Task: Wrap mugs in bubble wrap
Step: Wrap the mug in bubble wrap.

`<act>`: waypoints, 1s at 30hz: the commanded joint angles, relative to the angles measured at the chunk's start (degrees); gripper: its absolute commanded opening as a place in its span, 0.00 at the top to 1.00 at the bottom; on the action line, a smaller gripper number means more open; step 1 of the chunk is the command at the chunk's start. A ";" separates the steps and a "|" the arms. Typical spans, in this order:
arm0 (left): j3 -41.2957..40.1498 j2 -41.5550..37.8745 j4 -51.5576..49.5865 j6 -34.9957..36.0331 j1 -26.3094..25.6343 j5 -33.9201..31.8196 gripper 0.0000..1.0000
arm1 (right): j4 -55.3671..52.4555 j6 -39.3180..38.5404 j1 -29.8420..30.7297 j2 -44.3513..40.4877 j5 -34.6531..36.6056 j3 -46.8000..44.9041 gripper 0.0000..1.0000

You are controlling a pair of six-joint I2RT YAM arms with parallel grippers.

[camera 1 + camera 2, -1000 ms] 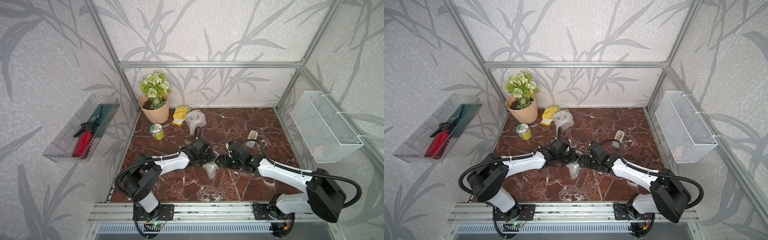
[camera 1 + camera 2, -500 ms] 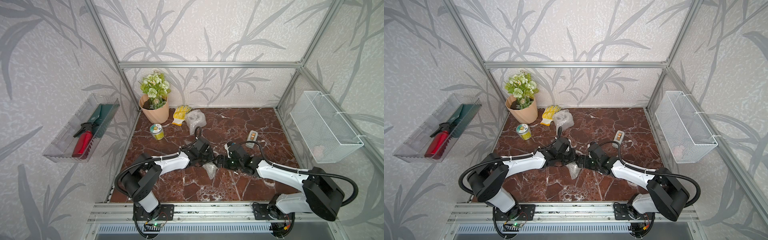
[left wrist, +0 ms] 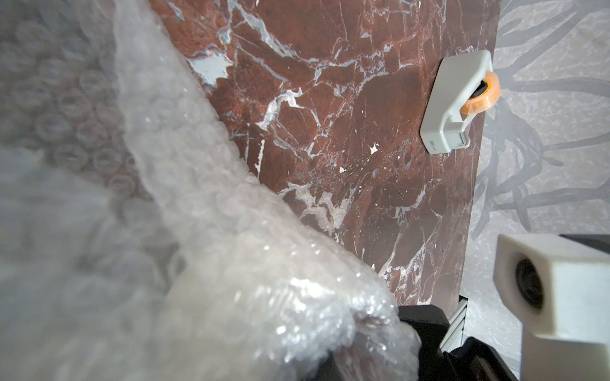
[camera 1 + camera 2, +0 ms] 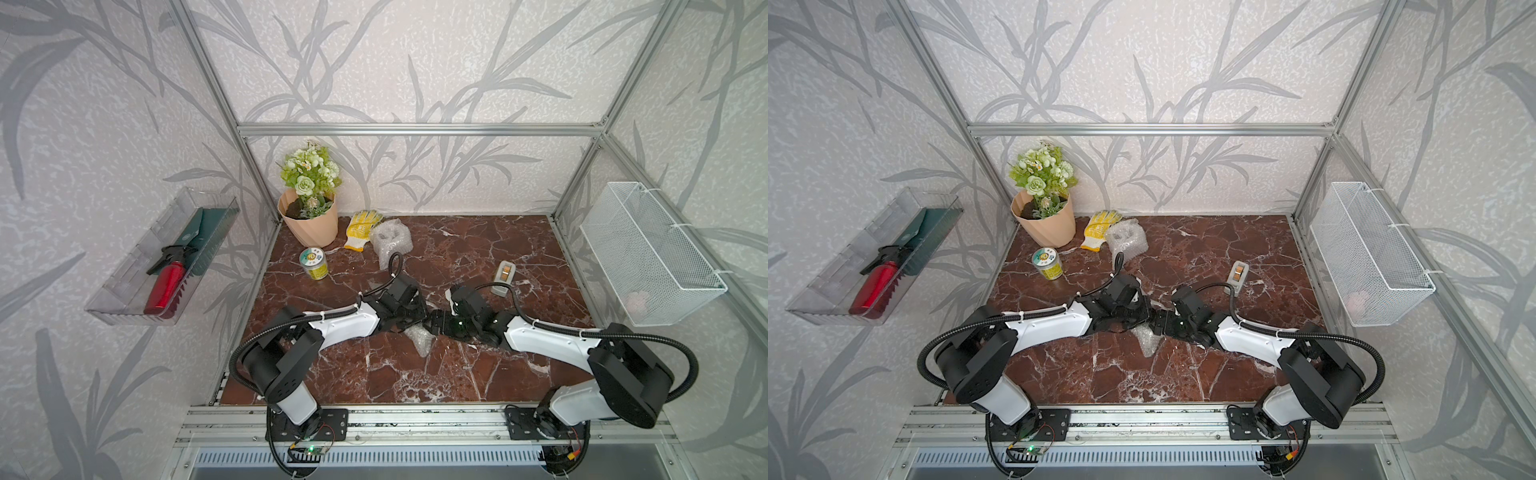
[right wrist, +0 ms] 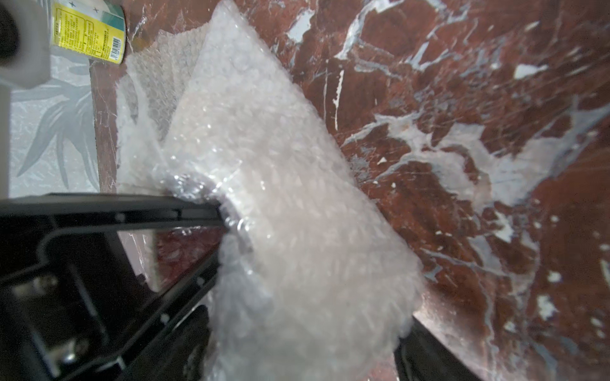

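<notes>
Your left fingers (image 5: pixel 198 211) are pressed together on a fold of the bubble wrap (image 5: pixel 280 165), pinching it right at the tips. That pinch looks like what stops the sheet springing open. Your right fingers (image 5: pixel 429 359) stand spread wide on either side of the same bundle. The wrap fills the gap between them, and you can't tell from here whether they press on it or only bracket it. No mug shows bare; if one is inside, the cloudy plastic hides it.

Pull back, and in both top views your two arms meet nose to nose at mid-worktop (image 4: pixel 478 374). The wrap pokes out beneath them towards the front edge and rests on the marble. My read is that one side anchors the loose flap while the other is placed to take the body, so a fold can be finished.

Just beyond your right arm lies the tape dispenser (image 4: pixel 503 277), handy for sealing. At the back, beside the yellow glove (image 4: pixel 362 229), sits another bundle (image 4: pixel 390 241), well apart from the action. The tin (image 4: pixel 313 264) stands nearer the flower pot (image 4: pixel 309 224).
</notes>
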 commanded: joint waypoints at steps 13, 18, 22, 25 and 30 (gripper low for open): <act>5.57 -8.42 -12.47 8.49 8.58 1.44 0.76 | -10.91 -1.50 0.33 7.59 2.91 4.64 0.21; 1.99 -16.43 -17.13 10.03 10.02 -7.24 0.64 | -12.64 -2.17 0.33 7.85 3.11 5.96 0.21; -2.52 -22.31 -22.55 8.58 14.00 -13.71 0.43 | -13.47 -2.66 0.33 8.06 2.86 7.06 0.21; -5.57 -22.84 -20.93 8.18 19.11 -10.46 0.34 | -13.65 -3.01 0.40 8.14 2.77 7.52 0.21; -5.14 -18.08 -16.64 10.45 25.46 -4.49 0.29 | -14.28 -3.49 0.40 8.10 2.87 8.21 0.21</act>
